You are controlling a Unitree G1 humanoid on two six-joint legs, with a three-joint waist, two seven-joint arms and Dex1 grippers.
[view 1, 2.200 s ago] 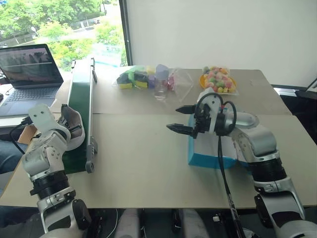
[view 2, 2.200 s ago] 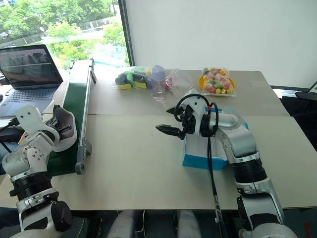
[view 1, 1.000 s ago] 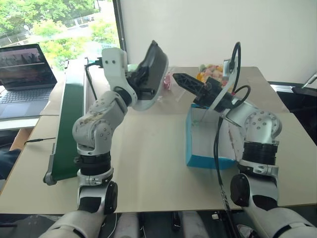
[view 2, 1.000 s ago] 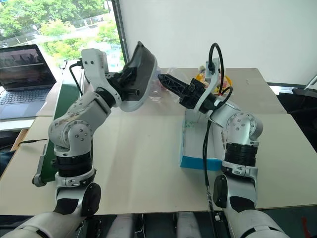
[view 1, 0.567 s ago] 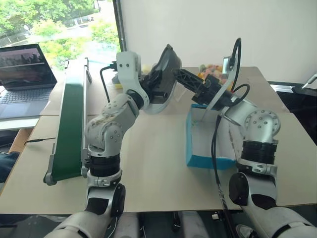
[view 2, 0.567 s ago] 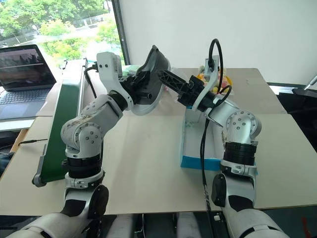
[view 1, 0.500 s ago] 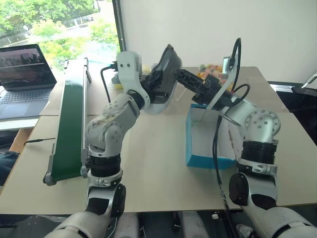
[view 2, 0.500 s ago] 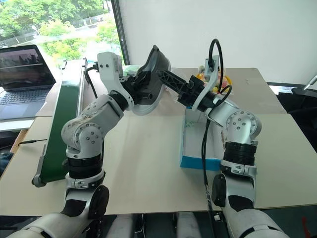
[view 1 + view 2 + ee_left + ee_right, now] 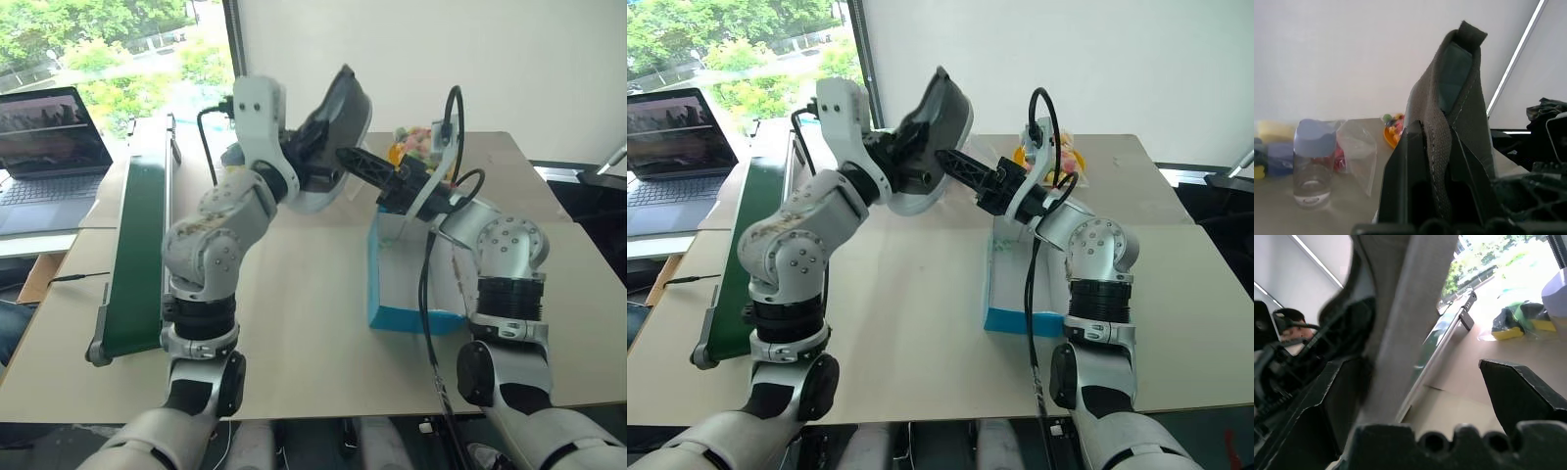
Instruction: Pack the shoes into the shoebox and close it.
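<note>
The left gripper (image 9: 312, 166) is clamped on the fabric collar of a dark grey-black sneaker with a whitish rim (image 9: 338, 127) and holds it in the air, heel end up. The right gripper (image 9: 955, 163) has its two black fingers wide apart, and in the right wrist view the whitish sole passes between them: one finger (image 9: 1525, 394) stands free on one side, the other is near the shoe, and I cannot tell if it touches. This looks like a hand-over from the left arm to the right one.

The bright turquoise-blue rectangular cardboard shoebox (image 9: 416, 318) stands open on the beige table (image 9: 294, 323), below and behind the right gripper, close to that arm. No shoe is visible inside it.

The risk is in the timing. If the left gripper lets go before the right fingers close well on the sole, the sneaker can fall on the table and miss the box. The sole is broad and the grip would be near its edge, so the shoe may also turn or slip between the fingers. The two grippers are very near each other and could collide.
</note>
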